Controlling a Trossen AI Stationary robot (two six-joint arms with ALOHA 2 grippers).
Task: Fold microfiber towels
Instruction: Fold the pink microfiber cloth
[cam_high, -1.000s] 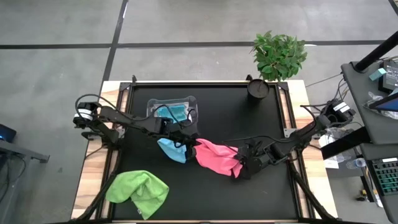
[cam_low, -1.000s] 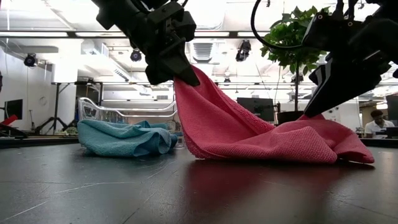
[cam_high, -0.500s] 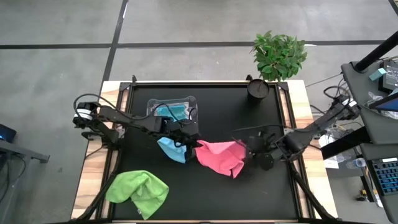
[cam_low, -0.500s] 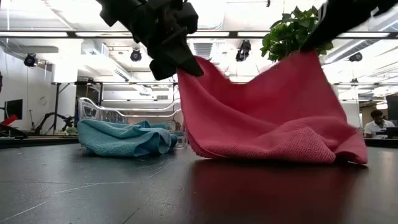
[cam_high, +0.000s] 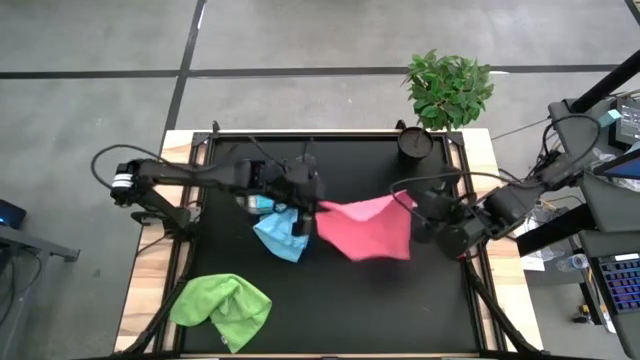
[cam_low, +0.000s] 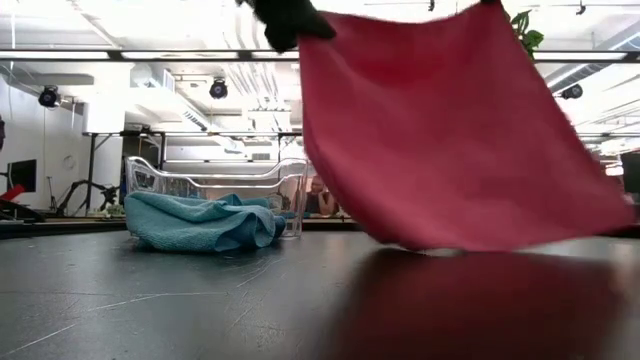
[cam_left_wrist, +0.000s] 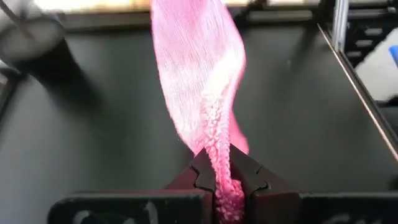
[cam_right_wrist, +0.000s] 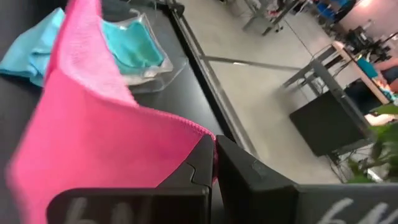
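Observation:
The pink towel (cam_high: 365, 228) hangs spread out as a sheet between my two grippers and fills the upper right of the low view (cam_low: 460, 130). My left gripper (cam_high: 312, 203) is shut on its left top corner and my right gripper (cam_high: 415, 210) on its right top corner. A light blue towel (cam_high: 280, 238) lies crumpled on the table below my left arm and shows in the low view (cam_low: 200, 222). Another blue towel (cam_right_wrist: 134, 50) lies in the clear tub (cam_low: 215, 180). The lime green towel (cam_high: 222, 305) lies bunched at the near left. The grey-white towel is out of view. My left gripper pinches a bunched corner of the pink towel (cam_left_wrist: 217, 155) between its two fingers. The cloth runs away from the fingers toward the other arm and hangs below the hold. My right gripper pinches the towel's top edge near its corner (cam_right_wrist: 199, 132) between its two fingers. The cloth hangs below, spread toward the left gripper. Whether its lower edge (cam_low: 450, 243) touches the table, I cannot tell.
A potted plant (cam_high: 447, 88) stands at the far right corner. The black table top (cam_high: 400, 310) has bare room near and to the right of the pink towel.
Both grippers have gone up. My right gripper has also gone toward the table's far edge. The pink towel, which lay heaped on the table with only its left corner raised, has been lifted and spread out into a hanging sheet.

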